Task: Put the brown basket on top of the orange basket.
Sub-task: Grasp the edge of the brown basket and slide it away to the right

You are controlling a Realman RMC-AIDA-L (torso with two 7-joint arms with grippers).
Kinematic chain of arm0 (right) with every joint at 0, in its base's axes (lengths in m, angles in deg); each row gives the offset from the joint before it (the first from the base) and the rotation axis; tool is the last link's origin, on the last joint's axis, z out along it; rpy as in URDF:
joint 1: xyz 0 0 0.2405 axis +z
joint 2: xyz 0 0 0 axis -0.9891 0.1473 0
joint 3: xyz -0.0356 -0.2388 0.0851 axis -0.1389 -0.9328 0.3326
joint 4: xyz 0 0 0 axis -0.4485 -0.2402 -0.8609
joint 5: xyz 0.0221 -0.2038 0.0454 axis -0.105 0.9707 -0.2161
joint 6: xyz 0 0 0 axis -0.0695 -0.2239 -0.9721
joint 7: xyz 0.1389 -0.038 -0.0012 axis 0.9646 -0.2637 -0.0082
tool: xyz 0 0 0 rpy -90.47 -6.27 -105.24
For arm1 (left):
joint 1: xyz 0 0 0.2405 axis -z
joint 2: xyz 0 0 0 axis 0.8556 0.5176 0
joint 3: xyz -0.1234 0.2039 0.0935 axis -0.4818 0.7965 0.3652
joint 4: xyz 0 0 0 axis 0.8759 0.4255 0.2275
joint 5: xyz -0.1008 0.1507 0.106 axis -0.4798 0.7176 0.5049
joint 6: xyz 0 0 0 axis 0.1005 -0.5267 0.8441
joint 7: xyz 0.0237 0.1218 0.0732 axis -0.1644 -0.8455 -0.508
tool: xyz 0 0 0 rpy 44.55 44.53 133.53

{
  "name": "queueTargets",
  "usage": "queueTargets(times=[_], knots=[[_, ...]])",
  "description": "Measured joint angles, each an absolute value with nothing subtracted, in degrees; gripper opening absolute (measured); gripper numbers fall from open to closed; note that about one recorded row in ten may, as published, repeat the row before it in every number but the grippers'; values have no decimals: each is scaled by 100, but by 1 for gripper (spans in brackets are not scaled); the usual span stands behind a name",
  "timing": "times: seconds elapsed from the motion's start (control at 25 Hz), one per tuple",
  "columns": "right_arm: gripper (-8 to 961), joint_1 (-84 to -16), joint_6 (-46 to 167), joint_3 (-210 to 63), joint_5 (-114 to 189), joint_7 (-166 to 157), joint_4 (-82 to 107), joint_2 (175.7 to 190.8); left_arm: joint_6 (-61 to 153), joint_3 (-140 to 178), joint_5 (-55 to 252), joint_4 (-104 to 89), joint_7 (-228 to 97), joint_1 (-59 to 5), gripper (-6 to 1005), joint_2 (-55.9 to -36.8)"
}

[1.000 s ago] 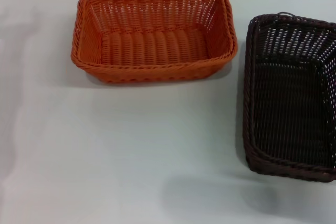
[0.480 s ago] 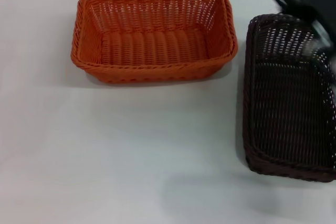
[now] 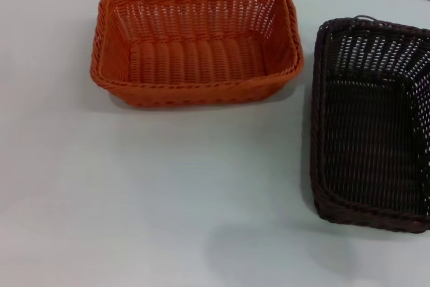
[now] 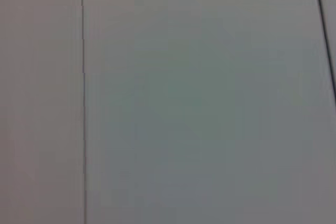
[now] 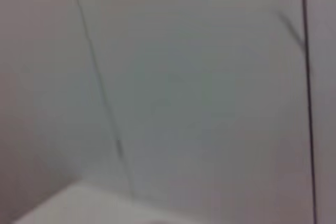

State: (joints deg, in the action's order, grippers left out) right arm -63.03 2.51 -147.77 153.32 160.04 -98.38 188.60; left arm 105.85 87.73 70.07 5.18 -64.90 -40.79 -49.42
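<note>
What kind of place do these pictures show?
Probably a lab or test room: a plain white table holds only an orange basket and a brown basket, with a bare panelled wall behind.

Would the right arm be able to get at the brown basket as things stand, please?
Probably yes: the brown basket sits open and empty on the robot's right, apart from the orange basket, with nothing over it. Part of the right gripper is in view.

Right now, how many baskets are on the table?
2. The orange basket sits at the far middle of the table; the brown basket sits apart on the robot's right, partly cut off by the picture's edge. Neither is stacked; none looks hidden.
</note>
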Motion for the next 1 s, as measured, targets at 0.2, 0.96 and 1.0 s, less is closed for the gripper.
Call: queueTargets(times=[0.2, 0.96, 1.0], knots=[[814, -5162, -2875, -13097, 14822, 15909, -9199, 18828, 10564, 8627, 7046, 498, -6677, -4111, 698, -4945], [808, -4612, -5167, -13592, 15110, 15170, -7783, 18595, 9780, 8406, 7016, 286, -6830, -3776, 697, -4897], [807, -4614, -5179, -13653, 15170, 15149, -7744, 18608, 9761, 8405, 7017, 286, -6832, -3762, 697, -4891]])
